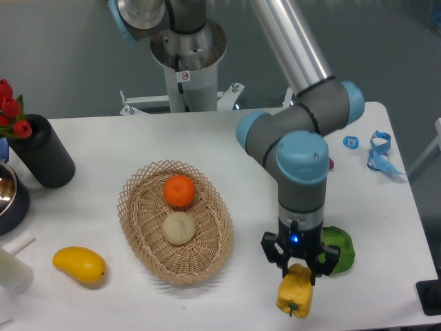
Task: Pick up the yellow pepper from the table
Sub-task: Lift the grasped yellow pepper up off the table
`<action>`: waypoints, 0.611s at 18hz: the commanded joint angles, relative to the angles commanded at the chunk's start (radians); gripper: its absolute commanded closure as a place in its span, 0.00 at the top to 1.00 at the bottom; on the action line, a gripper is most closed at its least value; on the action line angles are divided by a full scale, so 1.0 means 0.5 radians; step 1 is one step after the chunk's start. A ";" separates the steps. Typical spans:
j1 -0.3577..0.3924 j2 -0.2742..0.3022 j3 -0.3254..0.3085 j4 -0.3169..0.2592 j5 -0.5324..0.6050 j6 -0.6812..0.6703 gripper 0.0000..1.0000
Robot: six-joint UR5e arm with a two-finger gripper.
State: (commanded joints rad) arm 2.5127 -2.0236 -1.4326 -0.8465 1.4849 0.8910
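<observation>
At the far left a black cylinder (43, 161) holds red flowers (9, 110), and a smooth yellow-orange fruit (79, 265) lies at lower left on the table (103, 145). Left of centre, a wicker basket (175, 221) contains an orange (179, 190) and a pale round item (178, 227). At lower right the gripper (299, 263) points down, its fingers clamped on the top of the yellow pepper (295, 292). A green leafy item (340, 249) lies just behind it. A blue strap (380, 153) sits at the right edge.
</observation>
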 joint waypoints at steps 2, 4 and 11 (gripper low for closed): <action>0.003 0.071 -0.022 -0.062 0.000 0.062 0.36; -0.003 0.111 -0.025 -0.092 0.003 0.062 0.36; 0.003 0.276 -0.184 -0.126 0.009 0.065 0.36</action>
State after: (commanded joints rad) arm 2.5142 -1.8853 -1.5247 -0.9096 1.4895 0.9235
